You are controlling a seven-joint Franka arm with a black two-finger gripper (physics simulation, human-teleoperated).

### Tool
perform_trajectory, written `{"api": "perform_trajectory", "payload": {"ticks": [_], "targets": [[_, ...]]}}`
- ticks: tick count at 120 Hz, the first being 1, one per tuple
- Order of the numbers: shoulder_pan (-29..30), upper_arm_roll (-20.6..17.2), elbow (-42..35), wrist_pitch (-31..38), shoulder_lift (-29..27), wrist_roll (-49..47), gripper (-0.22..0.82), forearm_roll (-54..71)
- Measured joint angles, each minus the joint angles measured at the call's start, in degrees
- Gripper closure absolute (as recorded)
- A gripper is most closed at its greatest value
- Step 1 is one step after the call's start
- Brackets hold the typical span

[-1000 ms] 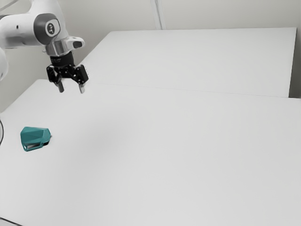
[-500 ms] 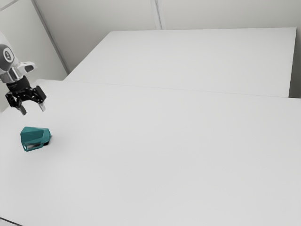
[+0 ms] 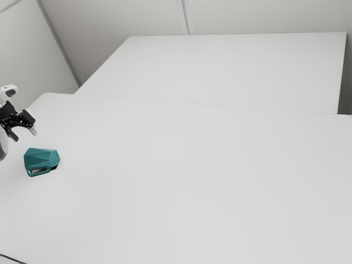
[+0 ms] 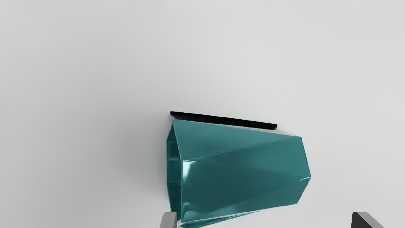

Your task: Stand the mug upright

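In the exterior view, I'm seeing the table (image 3: 192, 181) stretching toward three o'clock from the mug (image 3: 41, 159), its corner sitting at twelve. My gripper (image 3: 25, 135) is hovering at the mug's eleven o'clock, fingers (image 4: 169, 220) standing wide apart. The mug, teal and faceted, is lying on its side. A black strip (image 4: 221, 120) is running just beside it.
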Motion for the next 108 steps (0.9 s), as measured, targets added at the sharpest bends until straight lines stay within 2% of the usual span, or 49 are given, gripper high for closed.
{"api": "perform_trajectory", "payload": {"ticks": [24,60,108], "targets": [[1.77,1.80,3.99,0.22,4.48,5.29,0.00,-7.31],[2.41,2.92,2.53,-1.62,5.79,10.87,0.00,-15.93],[1.99,5.25,-6.72,-3.58,0.22,14.82,0.00,-17.68]]}}
